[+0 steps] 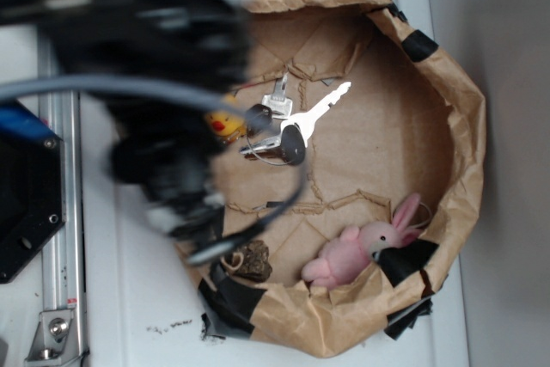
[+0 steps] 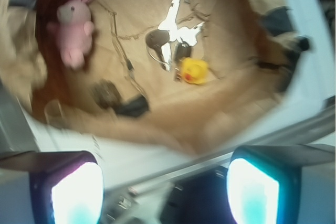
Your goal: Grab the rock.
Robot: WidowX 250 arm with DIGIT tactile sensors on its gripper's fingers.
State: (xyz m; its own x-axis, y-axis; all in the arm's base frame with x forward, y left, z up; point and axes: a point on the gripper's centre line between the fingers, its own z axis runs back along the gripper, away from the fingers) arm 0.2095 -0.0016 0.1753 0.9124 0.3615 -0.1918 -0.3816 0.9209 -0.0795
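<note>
you have rock (image 1: 253, 259) lying at paper bag rim (image 1: 468, 118), near pink bunny (image 1: 357, 251). your end effector (image 2: 165, 195) fingers spread apart, empty, well clear of rock.

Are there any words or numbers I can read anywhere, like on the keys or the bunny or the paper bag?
None can be read in either view.
Keys: no stamped writing shows; too small and blurred.
Pink bunny: no tag or label shows.
Paper bag: plain brown, no print.
Yellow duck and rock: no marks.
</note>
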